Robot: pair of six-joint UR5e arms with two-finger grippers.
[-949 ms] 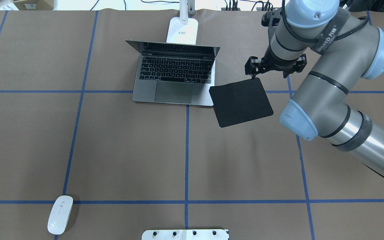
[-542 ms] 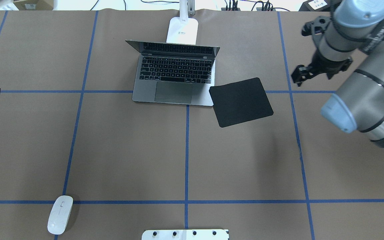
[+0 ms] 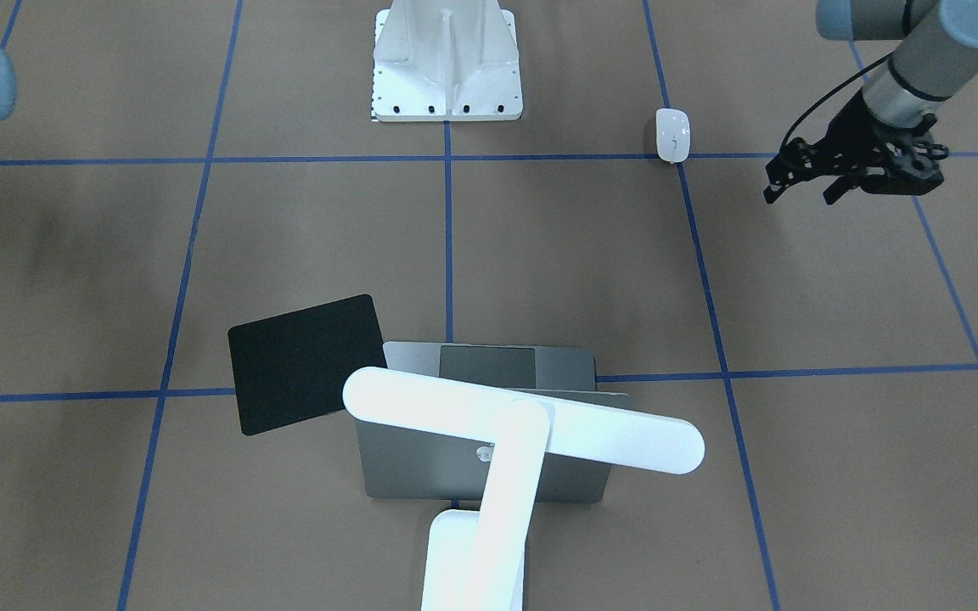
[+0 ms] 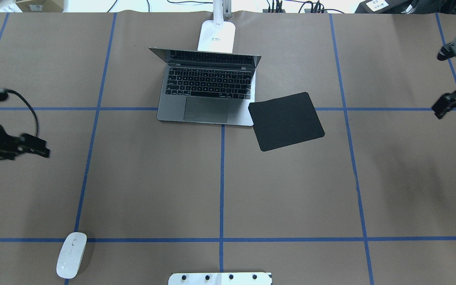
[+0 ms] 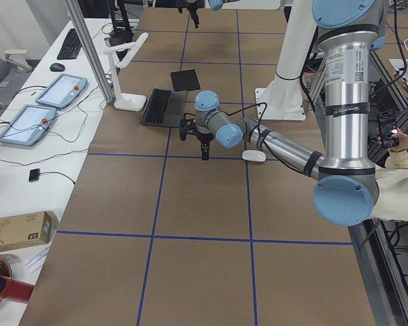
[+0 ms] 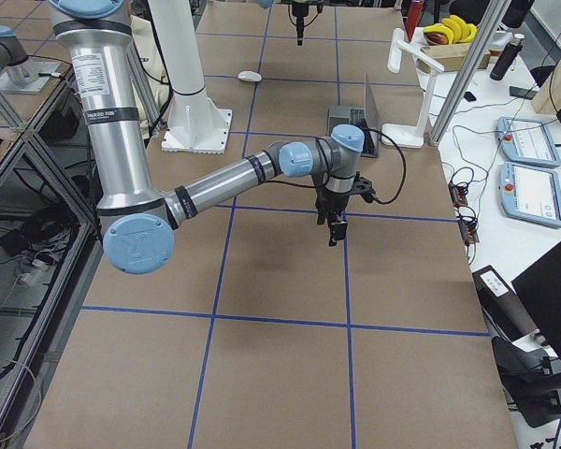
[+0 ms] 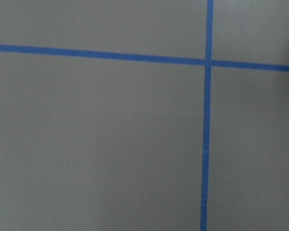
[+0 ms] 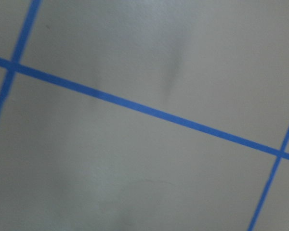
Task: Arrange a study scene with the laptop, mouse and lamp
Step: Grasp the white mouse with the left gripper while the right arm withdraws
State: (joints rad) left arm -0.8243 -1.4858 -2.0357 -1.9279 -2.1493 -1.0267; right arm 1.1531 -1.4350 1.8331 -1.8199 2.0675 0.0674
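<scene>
Mouse (image 4: 71, 255): small glossy white oval, prob. light but slick and low, so best pinched across its narrow sides, mid-length. Sits on robot's near-left of surface (image 4: 152, 190), well apart from open grey metal laptop (image 4: 208, 91), matte black pad (image 4: 286, 120) & white lamp (image 3: 523, 428). Left end effector (image 3: 799, 193) fingers apart, empty. Right end effector (image 4: 443, 106): fingers apart, empty.

Lamp (image 3: 608, 433) over laptop (image 3: 404, 462), black pad (image 3: 306, 363) just beside, mouse (image 3: 672, 134) well apart
</scene>
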